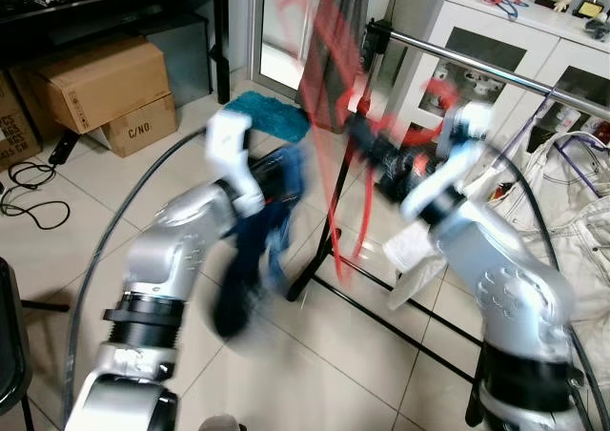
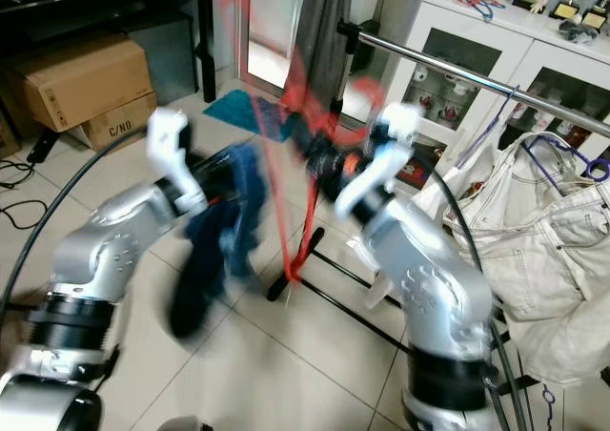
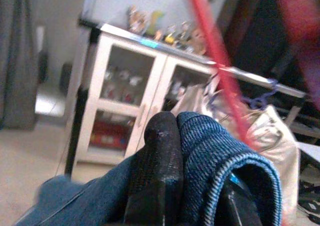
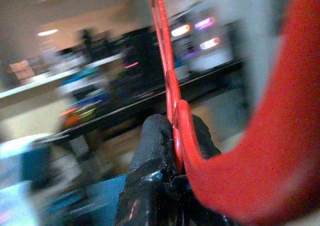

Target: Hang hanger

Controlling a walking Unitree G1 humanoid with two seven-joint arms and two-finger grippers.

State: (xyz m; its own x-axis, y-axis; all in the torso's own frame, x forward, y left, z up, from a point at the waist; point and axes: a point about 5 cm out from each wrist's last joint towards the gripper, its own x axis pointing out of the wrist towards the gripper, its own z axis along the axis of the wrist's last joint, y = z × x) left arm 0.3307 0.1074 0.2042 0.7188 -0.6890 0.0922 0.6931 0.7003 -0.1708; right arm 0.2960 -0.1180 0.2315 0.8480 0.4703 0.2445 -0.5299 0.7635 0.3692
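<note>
Tiled floor below; red hanger stands roughly upright, pinched in right tool; left tool pinches blue denim

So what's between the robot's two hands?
In the left eye view, the blurred red hanger held by the right gripper stands between it and the left gripper, which grips blue denim.

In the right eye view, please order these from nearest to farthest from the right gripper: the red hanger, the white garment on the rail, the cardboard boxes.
1. The red hanger: held in the right gripper, so nearest.
2. The white garment: hanging from the metal rail, on the robot's right.
3. The cardboard boxes: on the floor, far on the robot's left.
</note>
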